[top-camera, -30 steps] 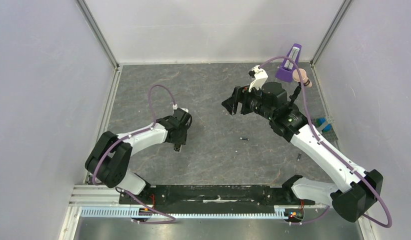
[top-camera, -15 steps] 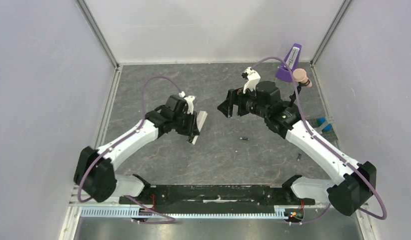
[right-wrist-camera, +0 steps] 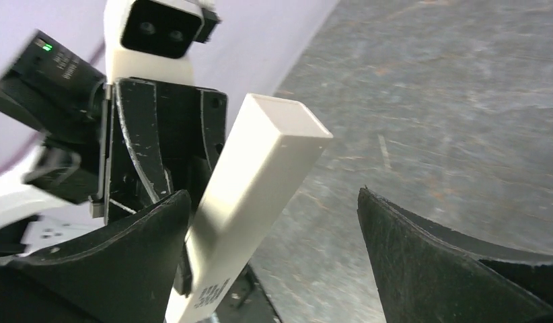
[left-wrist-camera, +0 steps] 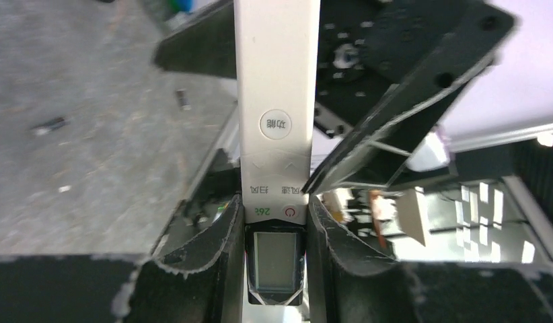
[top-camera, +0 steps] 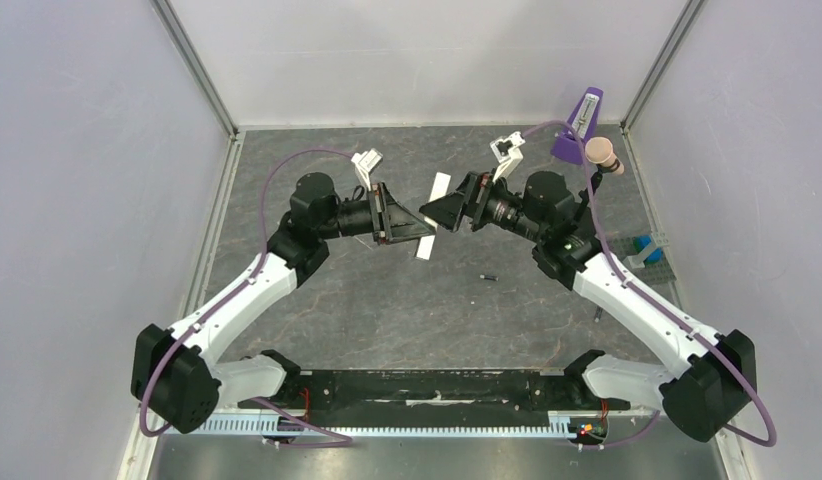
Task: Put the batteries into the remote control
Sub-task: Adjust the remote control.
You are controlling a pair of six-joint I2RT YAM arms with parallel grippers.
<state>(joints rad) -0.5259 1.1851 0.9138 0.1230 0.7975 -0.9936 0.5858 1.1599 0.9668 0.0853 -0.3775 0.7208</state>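
The white remote control (top-camera: 432, 215) hangs in the air over the middle of the table, with my left gripper (top-camera: 411, 228) shut on its display end (left-wrist-camera: 276, 249). The bar runs up out of the left gripper (left-wrist-camera: 276, 222) past a round button. My right gripper (top-camera: 434, 212) faces it from the right and stands open. In the right wrist view the remote control (right-wrist-camera: 257, 188) lies between the jaws of the right gripper (right-wrist-camera: 274, 195), close to the left fingertip (right-wrist-camera: 159, 222) and well apart from the right one. Two batteries (top-camera: 489, 276) (top-camera: 598, 314) lie on the table.
A purple stand (top-camera: 577, 130) and a beige knob (top-camera: 604, 153) sit at the back right corner. A blue item (top-camera: 642, 247) rests by the right wall. White walls enclose the grey table (top-camera: 317, 170) on three sides.
My left arm has lifted the remote control off the table and swung it right to the middle. The right gripper has moved left around it and opened wider.
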